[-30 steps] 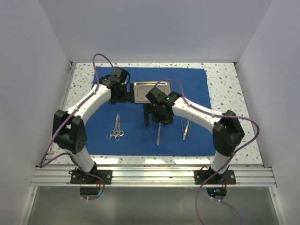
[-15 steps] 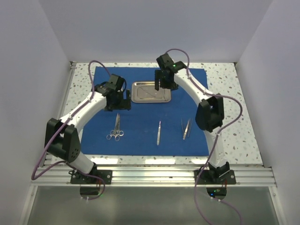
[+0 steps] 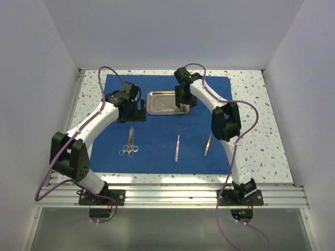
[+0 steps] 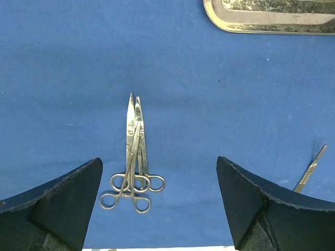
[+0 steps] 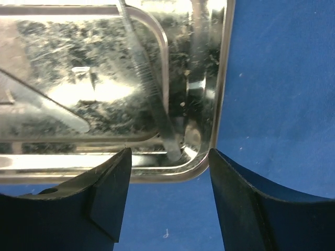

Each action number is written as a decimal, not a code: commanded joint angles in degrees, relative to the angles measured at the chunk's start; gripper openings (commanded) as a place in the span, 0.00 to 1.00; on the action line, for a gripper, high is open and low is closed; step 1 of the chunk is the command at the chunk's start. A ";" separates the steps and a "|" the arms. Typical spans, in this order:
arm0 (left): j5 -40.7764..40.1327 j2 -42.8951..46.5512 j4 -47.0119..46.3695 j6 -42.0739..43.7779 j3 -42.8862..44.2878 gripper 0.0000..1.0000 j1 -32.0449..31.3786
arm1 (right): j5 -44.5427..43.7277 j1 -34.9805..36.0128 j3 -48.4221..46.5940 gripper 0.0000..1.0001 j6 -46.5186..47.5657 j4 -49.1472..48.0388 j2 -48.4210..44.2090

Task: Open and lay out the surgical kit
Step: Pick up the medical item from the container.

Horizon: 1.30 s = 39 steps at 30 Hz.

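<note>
The royal-blue cloth (image 3: 157,157) lies spread flat on the table. The steel tray (image 3: 157,109) sits at its far middle and holds a thin silver instrument (image 5: 149,83). Scissors and forceps (image 3: 130,145) lie overlapped at the near left, a scalpel-like tool (image 3: 177,148) in the middle, tweezers (image 3: 208,143) at the right. My left gripper (image 3: 137,112) is open and empty beside the tray's left end; its wrist view shows the scissors and forceps (image 4: 133,157) between the jaws, below. My right gripper (image 3: 183,103) is open over the tray's right corner (image 5: 207,157), straddling the instrument's end.
Speckled tabletop (image 3: 256,99) borders the cloth on all sides. White walls close in the left, right and back. A metal rail (image 3: 167,196) runs along the near edge by the arm bases. The scalpel-like tool's tip shows at the left wrist view's right edge (image 4: 311,170).
My right arm swung from the middle of the cloth up to the tray's right end and dropped close over it. My left gripper drew slightly left, away from the tray, then held still.
</note>
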State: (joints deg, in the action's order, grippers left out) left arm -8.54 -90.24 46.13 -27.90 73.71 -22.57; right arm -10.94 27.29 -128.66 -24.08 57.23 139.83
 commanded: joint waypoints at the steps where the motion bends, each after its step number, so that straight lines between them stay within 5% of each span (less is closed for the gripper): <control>1: -1.48 -0.29 -0.07 0.39 2.31 0.94 0.24 | 1.27 -0.39 -2.38 0.64 1.05 0.51 1.23; 22: -1.57 -2.49 0.28 0.21 3.28 0.94 0.33 | 3.74 -0.48 1.83 0.32 -0.45 -0.46 5.98; 25: -1.66 -2.31 0.28 0.30 2.75 0.94 0.42 | 2.86 -0.39 1.92 0.24 -0.53 0.42 7.56; 29: -1.57 -2.22 0.28 0.48 2.49 0.94 0.59 | 2.59 -0.39 1.75 0.01 -0.80 1.30 8.96; 39: -0.52 -3.45 -0.69 1.01 3.63 0.94 0.77 | 3.64 -0.48 -4.83 0.00 -0.44 4.64 4.76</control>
State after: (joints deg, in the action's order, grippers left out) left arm -9.19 -92.97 46.33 -27.86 74.78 -22.15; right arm -8.38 26.57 -130.69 -24.56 57.93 143.37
